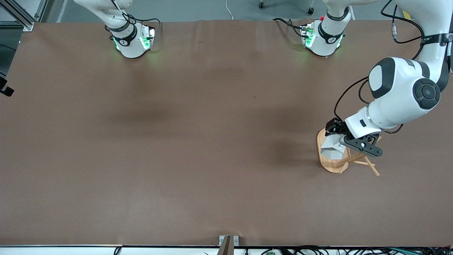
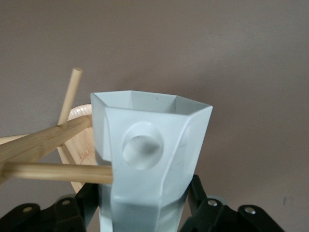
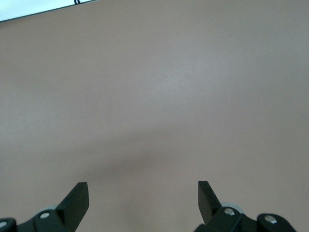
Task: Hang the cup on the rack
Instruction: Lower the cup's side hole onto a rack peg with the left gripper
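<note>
Front view: the left gripper (image 1: 340, 139) hangs over the rack (image 1: 332, 163) at the left arm's end of the bench (image 1: 198, 141), fingers clamped on the cup (image 1: 332, 148); open bench lies all round.

Left wrist view: a peg (image 2: 58, 171) ends at the cup's (image 2: 152, 159) left edge.

Right wrist view: the waiting right gripper (image 3: 143, 195) hangs over bare bench, fingers spread wide.

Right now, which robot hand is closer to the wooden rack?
The left. The left hand holds the white cup right over the rack, beside a peg. The right hand waits open over bare table, nowhere near the rack.
</note>
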Controlling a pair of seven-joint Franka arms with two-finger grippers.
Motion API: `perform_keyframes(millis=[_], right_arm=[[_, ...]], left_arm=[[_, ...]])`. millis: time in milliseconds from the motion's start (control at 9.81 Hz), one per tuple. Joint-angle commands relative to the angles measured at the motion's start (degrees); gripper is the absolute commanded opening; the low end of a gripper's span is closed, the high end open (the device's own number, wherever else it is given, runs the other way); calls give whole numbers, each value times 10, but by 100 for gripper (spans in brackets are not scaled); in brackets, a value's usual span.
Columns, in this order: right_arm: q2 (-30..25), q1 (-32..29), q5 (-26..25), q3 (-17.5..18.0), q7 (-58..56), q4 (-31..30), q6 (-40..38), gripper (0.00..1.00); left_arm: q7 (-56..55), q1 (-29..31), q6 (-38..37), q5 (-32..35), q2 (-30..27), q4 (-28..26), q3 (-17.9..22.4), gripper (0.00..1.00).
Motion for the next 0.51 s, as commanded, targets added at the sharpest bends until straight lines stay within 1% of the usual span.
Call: perform_keyframes(millis=[0,408], right_arm=[[-10,-9,-10,9,-5,-11,3,100],[-10,-9,-10,9,-5,-11,3,100]], left_arm=[[16,-2,10,-12,20,0,9,0],[20,-3,25,-11,34,-2,18,0]])
